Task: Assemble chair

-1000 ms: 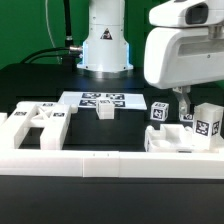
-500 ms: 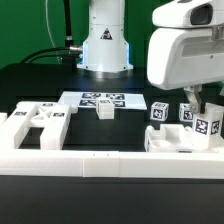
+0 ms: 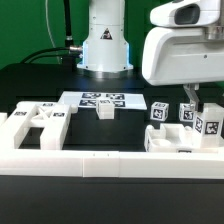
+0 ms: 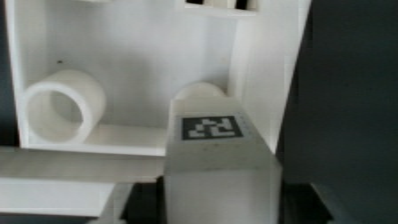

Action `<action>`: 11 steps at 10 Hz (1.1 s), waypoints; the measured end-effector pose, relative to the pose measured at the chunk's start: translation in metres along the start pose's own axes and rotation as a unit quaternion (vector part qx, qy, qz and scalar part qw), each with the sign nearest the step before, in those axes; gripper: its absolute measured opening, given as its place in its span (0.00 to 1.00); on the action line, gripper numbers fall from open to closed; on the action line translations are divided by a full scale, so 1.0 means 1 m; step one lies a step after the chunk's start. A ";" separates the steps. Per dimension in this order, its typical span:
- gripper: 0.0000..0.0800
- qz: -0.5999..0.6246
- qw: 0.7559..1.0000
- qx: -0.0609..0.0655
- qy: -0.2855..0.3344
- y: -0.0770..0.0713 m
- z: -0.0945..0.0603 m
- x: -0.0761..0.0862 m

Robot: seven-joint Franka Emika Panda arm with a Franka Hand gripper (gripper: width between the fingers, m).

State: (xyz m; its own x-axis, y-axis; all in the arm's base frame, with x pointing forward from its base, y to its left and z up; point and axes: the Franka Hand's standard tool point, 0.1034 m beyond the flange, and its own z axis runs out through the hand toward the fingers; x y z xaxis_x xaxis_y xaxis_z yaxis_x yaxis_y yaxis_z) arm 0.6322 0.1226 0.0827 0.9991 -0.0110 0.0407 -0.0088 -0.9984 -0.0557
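The hand point(image 3: 189, 101) hangs at the exterior view's right, its two fingers drawn together and clamped on a square leg point(image 3: 187, 114) of the chair. That leg stands about upright, long axis up and down, with a tagged face turned toward the exterior camera. Its lower end is hidden behind the wall of a white tray-like part point(image 3: 168, 143), so I cannot tell whether it touches the surface point(image 3: 30, 85).

From the wrist the same leg point(image 4: 217, 150) runs straight away from the camera, tag near its far end. Beyond it lies the tray-like part point(image 4: 134, 50) with a round hole point(image 4: 59, 108) (the fingers themselves are too blurred there to make out).

A small tagged piece sits just beside the held leg, toward the exterior view's left. Further toward the exterior view's left are a small block point(image 3: 105, 109), the marker board point(image 3: 100, 98) behind it, and a flat slotted panel point(image 3: 32, 124). A long plain rail point(image 3: 100, 162) lies along the front.
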 end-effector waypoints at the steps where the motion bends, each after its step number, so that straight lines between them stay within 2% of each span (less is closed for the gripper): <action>1: 0.36 0.063 0.998 0.000 0.001 0.000 0.000 0.000; 3: 0.36 0.168 0.986 -0.001 0.004 0.003 0.000 0.001; 7: 0.36 0.270 0.963 0.000 0.004 0.004 0.000 0.002; 8: 0.36 0.321 0.947 0.005 0.003 0.004 0.000 0.002; 9: 0.36 0.424 0.905 0.023 0.001 0.003 0.000 0.001; 10: 0.36 0.464 0.886 0.029 0.000 0.003 0.000 0.000; 11: 0.36 0.541 0.840 0.031 -0.004 0.000 -0.001 0.000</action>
State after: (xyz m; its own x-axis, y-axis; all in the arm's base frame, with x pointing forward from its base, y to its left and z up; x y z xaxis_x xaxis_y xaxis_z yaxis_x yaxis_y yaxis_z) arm 0.6325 0.1223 0.0833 0.4072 -0.9103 -0.0744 -0.9107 -0.3986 -0.1083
